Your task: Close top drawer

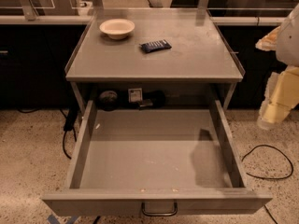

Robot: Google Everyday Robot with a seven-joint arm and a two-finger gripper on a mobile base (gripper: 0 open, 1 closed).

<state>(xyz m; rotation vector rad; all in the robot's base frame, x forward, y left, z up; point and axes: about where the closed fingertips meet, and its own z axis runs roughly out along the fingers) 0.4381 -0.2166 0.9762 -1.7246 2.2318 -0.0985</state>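
One drawer [82, 149] stands pulled far out from under the table [191, 62], with its single loop handle [159, 211] at the front centre. One bowl [117, 28] and one dark blue packet [156, 45] lie apart on the table. The packet's writing and one white sticker [135, 95] behind the drawer are unreadable. My gripper [273, 105] hangs right of the drawer, not touching it; open or closed, I cannot tell.

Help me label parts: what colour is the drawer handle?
The handle is dark in the camera view; the gripper hangs right of the top drawer.
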